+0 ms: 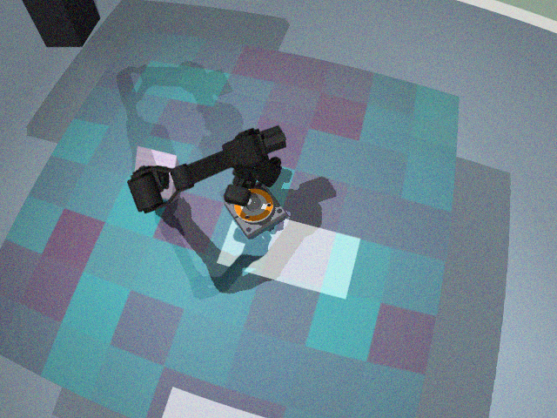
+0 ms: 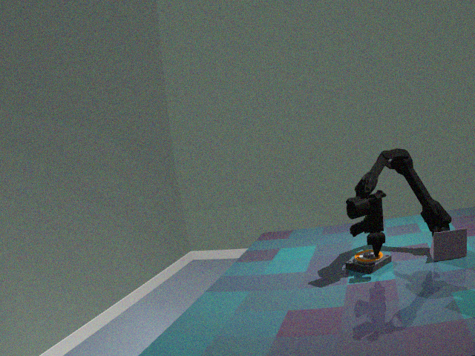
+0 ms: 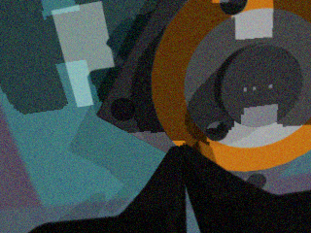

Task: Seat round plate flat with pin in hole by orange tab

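Note:
The round plate, an orange ring [image 1: 265, 215] [image 2: 357, 257] [image 3: 167, 87] with a pale inner band, sits around the grey post [image 1: 255, 203] [image 3: 262, 80] on the dark square base [image 1: 250, 231] [image 2: 368, 268]. The orange tab [image 3: 195, 135] shows dimly at the plate's lower left in the wrist view, with a dark hole [image 3: 218, 130] beside it. My gripper [image 2: 377, 256] [image 3: 179, 152] is shut and empty, pointing down, tips low at the plate's edge close to the tab; contact cannot be told. The pin and any slight tilt of the plate cannot be made out.
The base has round corner holes, one [image 3: 122, 109] left of the plate in the wrist view. A pale upright panel [image 2: 448, 245] stands by the arm's foot. A black block [image 1: 63, 22] is at the top left. The arm's shadows cross the patchwork surface.

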`<control>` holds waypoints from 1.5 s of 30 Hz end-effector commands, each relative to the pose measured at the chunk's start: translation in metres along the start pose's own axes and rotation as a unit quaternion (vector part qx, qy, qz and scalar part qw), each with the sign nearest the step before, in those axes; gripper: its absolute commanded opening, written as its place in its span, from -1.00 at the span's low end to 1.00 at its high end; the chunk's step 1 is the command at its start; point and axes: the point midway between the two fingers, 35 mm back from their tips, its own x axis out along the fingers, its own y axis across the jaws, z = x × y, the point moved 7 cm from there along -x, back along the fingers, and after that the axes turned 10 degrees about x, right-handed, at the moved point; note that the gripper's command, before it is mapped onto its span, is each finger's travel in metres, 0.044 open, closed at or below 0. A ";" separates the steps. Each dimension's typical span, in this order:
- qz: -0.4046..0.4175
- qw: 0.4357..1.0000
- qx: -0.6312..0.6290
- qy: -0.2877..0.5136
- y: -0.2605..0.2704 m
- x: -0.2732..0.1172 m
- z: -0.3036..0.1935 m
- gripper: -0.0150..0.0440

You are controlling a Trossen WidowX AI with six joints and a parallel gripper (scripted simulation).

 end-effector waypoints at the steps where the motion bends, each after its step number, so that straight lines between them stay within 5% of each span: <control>1: -0.005 1.000 -0.002 0.005 -0.004 0.003 -0.006 -0.49; 45: -0.006 1.000 -0.002 0.006 -0.046 -0.001 -0.014 -0.49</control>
